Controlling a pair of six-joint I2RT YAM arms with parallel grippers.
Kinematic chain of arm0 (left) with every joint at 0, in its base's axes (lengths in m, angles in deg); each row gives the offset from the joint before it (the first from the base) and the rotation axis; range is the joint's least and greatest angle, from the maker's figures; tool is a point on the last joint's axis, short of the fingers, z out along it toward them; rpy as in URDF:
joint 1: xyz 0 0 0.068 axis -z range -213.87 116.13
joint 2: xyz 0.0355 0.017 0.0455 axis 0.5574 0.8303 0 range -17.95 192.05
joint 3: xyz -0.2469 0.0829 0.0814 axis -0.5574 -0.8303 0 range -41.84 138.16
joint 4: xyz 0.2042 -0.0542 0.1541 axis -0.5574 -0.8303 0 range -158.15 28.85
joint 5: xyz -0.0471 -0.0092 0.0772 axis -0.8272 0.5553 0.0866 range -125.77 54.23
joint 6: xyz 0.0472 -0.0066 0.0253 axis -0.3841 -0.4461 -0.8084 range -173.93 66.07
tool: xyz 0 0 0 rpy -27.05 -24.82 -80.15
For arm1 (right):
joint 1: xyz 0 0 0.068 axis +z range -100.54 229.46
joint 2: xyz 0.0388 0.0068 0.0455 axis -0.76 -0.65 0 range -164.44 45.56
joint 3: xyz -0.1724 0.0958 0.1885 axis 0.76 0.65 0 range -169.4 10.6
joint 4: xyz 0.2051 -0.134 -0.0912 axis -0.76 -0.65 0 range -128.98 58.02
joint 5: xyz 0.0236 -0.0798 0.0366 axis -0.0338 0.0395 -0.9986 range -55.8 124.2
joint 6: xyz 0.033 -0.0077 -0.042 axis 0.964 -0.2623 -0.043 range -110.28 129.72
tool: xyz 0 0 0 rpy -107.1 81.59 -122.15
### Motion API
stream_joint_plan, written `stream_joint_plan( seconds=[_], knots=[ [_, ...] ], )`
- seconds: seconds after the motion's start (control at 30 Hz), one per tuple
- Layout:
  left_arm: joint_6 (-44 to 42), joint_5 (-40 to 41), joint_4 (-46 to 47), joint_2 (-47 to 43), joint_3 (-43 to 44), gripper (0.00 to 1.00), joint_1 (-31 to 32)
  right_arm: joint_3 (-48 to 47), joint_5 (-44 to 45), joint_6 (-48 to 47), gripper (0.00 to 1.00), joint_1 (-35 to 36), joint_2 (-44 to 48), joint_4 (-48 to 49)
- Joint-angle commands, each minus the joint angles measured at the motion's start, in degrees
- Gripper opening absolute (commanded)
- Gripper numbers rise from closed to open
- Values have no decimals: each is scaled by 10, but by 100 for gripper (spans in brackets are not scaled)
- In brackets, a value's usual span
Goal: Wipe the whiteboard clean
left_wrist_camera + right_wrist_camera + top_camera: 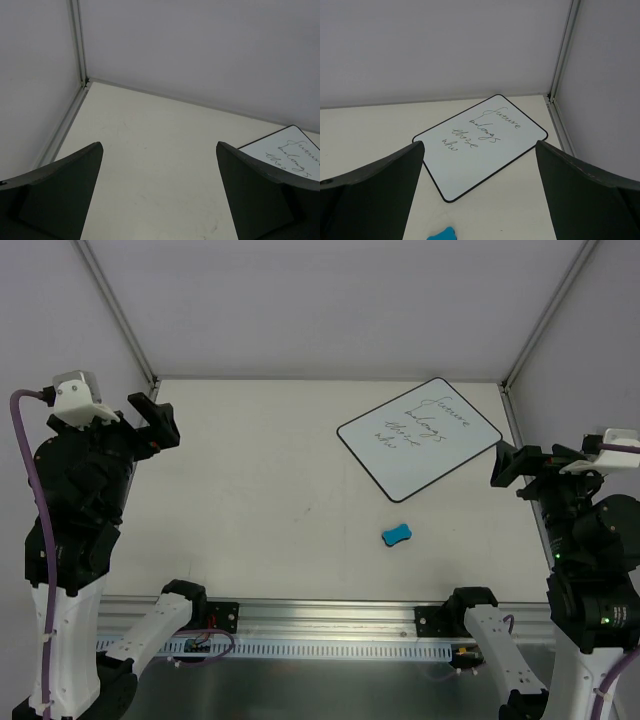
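The whiteboard (418, 438) lies flat on the pale table (260, 500), over on the far right side, close to the back corner where two walls meet. It is turned at a slant, so one rounded corner points toward the arms. It has a thin black edge and four short lines of dark handwriting on it (the top line looks like "future"). A small blue eraser (397, 534) lies on the table near that pointing corner, a little apart from the board and not touching it. Nothing is touching the eraser. The right gripper (515, 465) is at the right side of the table, just beside the board's right corner. Its two black fingers (380, 190) are spread wide apart with nothing between them. In the right wrist view you can see the whole board through the gap, and a bit of the blue eraser peeks in at the bottom. The left gripper (155, 420) is at the far left side of the table, well apart from the board and the eraser. Its fingers (65, 190) are spread wide too and hold nothing. In the left wrist view only one corner of the board shows, at the right edge, with bare table in between. A metal rail (330, 615) runs along the near edge of the table, between the two arm bases.
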Motion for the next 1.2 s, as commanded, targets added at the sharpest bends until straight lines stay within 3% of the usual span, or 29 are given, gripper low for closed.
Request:
stream_joint_plan(
  seconds=[0.0,0.33,0.43,0.57,0.67,1.0,1.17],
  knots=[
    [1,-3,5,5,-5,99,-1,4,-25,-8,99,4,0,17],
    [78,-93,5,31,-135,99,-1,77,-145,97,99,4,-111,24],
    [92,-121,6,45,-175,99,-1,112,-121,123,99,14,-172,28],
    [112,-156,10,57,-225,99,-1,143,-49,99,99,87,-266,45],
    [122,-179,13,70,-258,99,-1,159,-19,102,89,113,-343,89],
    [117,-198,23,87,-293,99,-1,69,11,148,83,203,-628,117],
    [117,-202,25,92,-295,99,-1,23,7,173,78,225,-707,116]
  ],
)
